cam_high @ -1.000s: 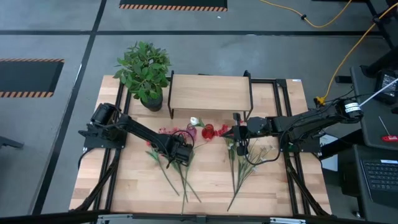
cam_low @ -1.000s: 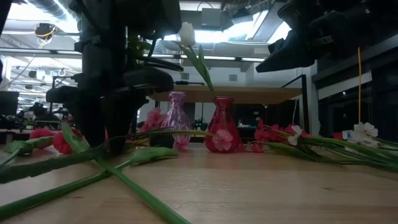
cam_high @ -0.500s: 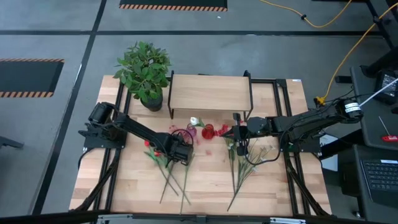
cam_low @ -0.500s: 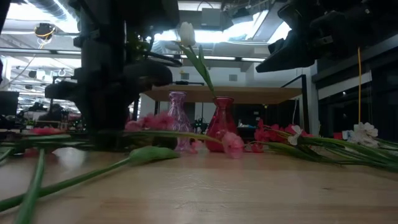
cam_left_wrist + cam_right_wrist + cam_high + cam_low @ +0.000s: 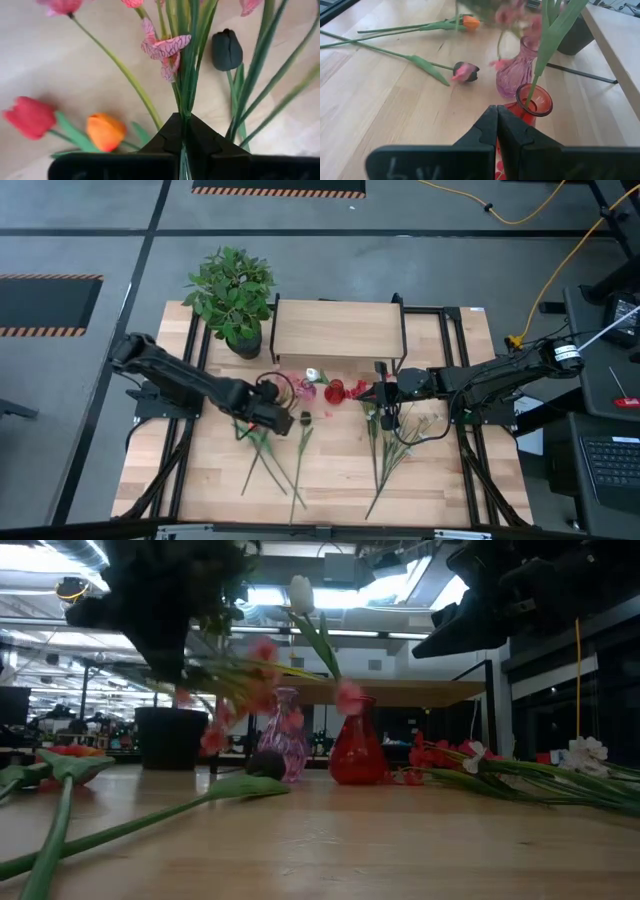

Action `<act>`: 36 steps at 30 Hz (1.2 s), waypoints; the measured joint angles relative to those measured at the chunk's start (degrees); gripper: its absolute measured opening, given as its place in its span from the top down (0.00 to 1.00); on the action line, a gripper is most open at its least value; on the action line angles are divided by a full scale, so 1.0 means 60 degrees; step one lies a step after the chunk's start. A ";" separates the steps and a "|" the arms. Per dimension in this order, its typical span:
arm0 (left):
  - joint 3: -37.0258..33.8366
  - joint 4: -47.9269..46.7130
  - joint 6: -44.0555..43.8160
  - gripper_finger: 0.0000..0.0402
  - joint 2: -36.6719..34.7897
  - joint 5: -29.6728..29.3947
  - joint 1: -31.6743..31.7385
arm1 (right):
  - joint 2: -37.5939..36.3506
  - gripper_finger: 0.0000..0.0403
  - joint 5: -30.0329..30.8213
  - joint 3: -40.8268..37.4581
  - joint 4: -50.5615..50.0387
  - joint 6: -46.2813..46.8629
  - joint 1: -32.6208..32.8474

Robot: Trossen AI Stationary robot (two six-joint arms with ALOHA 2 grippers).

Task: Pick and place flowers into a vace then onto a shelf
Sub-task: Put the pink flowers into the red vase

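Note:
My left gripper (image 5: 284, 420) hangs over the table's left half, shut on a small bunch of pink flowers (image 5: 165, 47), whose blooms (image 5: 250, 690) float in front of the vases. A red vase (image 5: 335, 390) holds a white tulip (image 5: 301, 592) by its stem. A purple vase (image 5: 285, 735) stands beside it, before the shelf (image 5: 338, 330). My right gripper (image 5: 497, 122) is shut and sits level just right of the red vase (image 5: 534, 100). I cannot tell whether it touches the vase. My left gripper pinches several thin green stems (image 5: 184, 107) together between its two fingers, a short way behind the pink blooms. The fingers point steeply down from above. The bunch reaches out beyond the fingertips, clear of the table. The stems' other ends are hidden behind the fingers.
Loose flowers lie on the tabletop: long stems (image 5: 265, 465) at the left front, a pile (image 5: 395, 440) at the right, and a black tulip (image 5: 226, 49), an orange tulip (image 5: 104, 131) and a red one (image 5: 30, 116) under my left gripper. A potted plant (image 5: 232, 295) stands far left.
My left gripper has shut on the pink flowers' stems and risen, tipping a little. The bunch has been lifted off the table, and its blooms now hang at the height of the vases' tops. Loose stems beside it have shifted on the table.

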 joint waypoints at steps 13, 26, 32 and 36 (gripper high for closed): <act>0.0002 -0.0876 0.2700 0.99 -0.1558 -0.0492 -0.1313 | 0.0000 0.97 0.0000 0.0000 0.0060 -0.0036 0.0000; 0.0004 0.1271 0.7909 0.99 -0.1473 0.0781 -0.1252 | 0.0000 0.97 -0.0172 0.0000 0.0390 0.0312 0.0003; -0.0122 0.2864 1.0182 0.99 -0.1473 0.0777 -0.1252 | 0.0001 0.97 -0.0166 0.0000 0.0451 0.1037 0.0446; -0.1042 0.5369 1.1720 0.99 -0.1473 0.0857 -0.1207 | 0.0002 0.97 -0.0161 0.0000 0.0835 0.1034 0.1061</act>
